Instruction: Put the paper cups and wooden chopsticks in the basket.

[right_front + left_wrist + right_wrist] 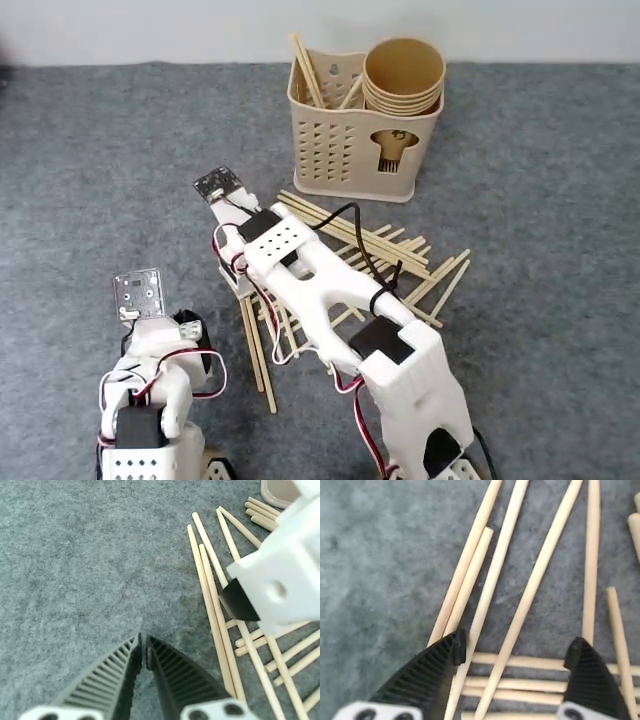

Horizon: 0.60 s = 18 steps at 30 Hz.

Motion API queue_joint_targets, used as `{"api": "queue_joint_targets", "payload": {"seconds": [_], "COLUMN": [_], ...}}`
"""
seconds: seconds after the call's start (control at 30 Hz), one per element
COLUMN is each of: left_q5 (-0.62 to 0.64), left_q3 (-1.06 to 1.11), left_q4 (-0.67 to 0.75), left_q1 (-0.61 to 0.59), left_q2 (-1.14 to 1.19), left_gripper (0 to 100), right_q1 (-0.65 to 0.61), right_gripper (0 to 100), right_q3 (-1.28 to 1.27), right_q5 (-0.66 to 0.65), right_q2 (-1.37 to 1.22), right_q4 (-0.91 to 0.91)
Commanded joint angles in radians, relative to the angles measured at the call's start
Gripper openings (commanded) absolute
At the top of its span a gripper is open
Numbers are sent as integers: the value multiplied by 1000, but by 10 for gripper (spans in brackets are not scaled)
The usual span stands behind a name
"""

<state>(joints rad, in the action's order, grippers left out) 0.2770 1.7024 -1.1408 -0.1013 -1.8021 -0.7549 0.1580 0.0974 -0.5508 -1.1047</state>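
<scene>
A beige slotted basket (pixel 340 150) stands at the back of the grey carpet. It holds a stack of paper cups (pixel 403 70) and a few wooden chopsticks (pixel 305 70). Several loose chopsticks (pixel 400 250) lie scattered in front of it. My right gripper (pixel 518 647) hangs open just above the left part of this pile. Two or three chopsticks (pixel 530 590) run between its fingers. My left gripper (pixel 145 652) is shut and holds nothing. It points down at bare carpet to the left of the chopsticks (pixel 212 595).
The right arm (pixel 330 290) stretches over the pile and hides part of it. Its white body (pixel 280 580) is close beside the left gripper. The left arm (pixel 150 400) is folded back at the front left. A pale wall borders the carpet behind the basket.
</scene>
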Motion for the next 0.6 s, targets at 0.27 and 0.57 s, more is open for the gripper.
{"api": "queue_joint_targets", "payload": {"seconds": [0.27, 0.57], "left_q5": [-5, -5], "left_q3": [-19, -19], "left_q4": [-3, -3], "left_q1": [-2, -2], "left_q2": [-14, -14], "left_gripper": [14, 14], "right_q1": [51, 53], "right_gripper": [65, 9], "right_q3": [48, 46], "right_q5": [3, 3], "right_q2": [-30, 4], "right_q4": [30, -10]}}
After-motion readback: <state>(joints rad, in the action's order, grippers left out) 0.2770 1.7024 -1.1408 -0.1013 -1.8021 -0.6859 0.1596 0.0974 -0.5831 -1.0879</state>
